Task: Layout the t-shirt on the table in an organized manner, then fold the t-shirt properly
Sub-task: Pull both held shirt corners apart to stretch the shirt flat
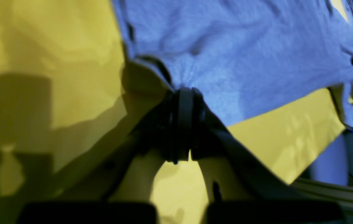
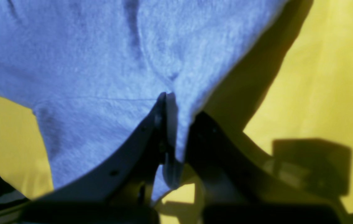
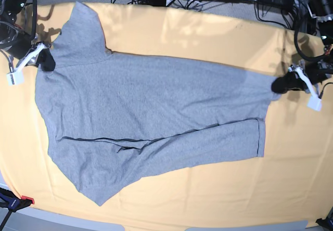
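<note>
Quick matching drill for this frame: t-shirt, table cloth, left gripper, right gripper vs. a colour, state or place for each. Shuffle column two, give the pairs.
Column one:
1. t-shirt
2. table
3. left gripper
4. right gripper

Column two:
A. pale yellow-orange cloth cover
B. shut on the shirt's edge at the base view's right
C. heather grey, spread out across the middle
D. shut on the shirt's edge at the base view's left

Pairs: 1-C, 2-A, 3-B, 4-D
</note>
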{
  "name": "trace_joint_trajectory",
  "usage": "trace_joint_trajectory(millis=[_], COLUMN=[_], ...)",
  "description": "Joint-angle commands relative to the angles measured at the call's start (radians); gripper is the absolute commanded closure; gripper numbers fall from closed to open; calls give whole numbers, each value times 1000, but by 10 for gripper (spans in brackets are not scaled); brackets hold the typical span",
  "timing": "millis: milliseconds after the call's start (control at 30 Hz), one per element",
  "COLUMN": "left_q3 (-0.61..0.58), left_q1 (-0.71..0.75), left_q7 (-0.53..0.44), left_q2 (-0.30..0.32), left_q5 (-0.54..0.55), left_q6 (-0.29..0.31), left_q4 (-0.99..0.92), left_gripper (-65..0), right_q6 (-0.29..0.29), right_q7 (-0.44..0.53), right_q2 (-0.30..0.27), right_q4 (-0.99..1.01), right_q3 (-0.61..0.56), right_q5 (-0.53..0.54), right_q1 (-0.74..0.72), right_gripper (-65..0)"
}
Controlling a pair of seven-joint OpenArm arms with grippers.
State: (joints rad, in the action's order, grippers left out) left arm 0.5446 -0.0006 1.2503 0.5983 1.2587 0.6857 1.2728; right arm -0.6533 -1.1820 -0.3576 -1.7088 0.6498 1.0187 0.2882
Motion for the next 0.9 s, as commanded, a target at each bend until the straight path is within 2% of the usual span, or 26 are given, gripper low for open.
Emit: trace_joint_trajectory(millis=[0, 167, 300, 400, 500, 667, 867], left_q3=[8, 8, 8, 8, 7, 6, 6], left_q1=[-25, -42, -42, -38, -26, 12, 97], left_q7=[-19, -19, 10, 90, 146, 146, 146], left_q2=[36, 94, 105, 102, 106, 106, 130], left_q5=[23, 6, 11, 77, 220, 225, 225], left_q6=[2, 2, 2, 2, 3, 12, 12], left_q4=[13, 13, 13, 13, 14, 18, 18], left_gripper=[0, 0, 0, 0, 0, 0, 0], right_q6=[3, 17, 36, -8, -45, -45, -45], right_q7=[18, 15, -18, -82, -145, -214, -214], right_q2=[-25, -27, -27, -27, -27, -28, -33], right_q4=[-19, -19, -19, -19, -19, -39, -193], right_q3=[6, 6, 6, 6, 6, 6, 6], right_q5=[13, -27, -52, -1, 89, 183, 181], right_q1=[-6, -5, -5, -5, -2, 7, 99], right_gripper=[0, 0, 0, 0, 0, 0, 0])
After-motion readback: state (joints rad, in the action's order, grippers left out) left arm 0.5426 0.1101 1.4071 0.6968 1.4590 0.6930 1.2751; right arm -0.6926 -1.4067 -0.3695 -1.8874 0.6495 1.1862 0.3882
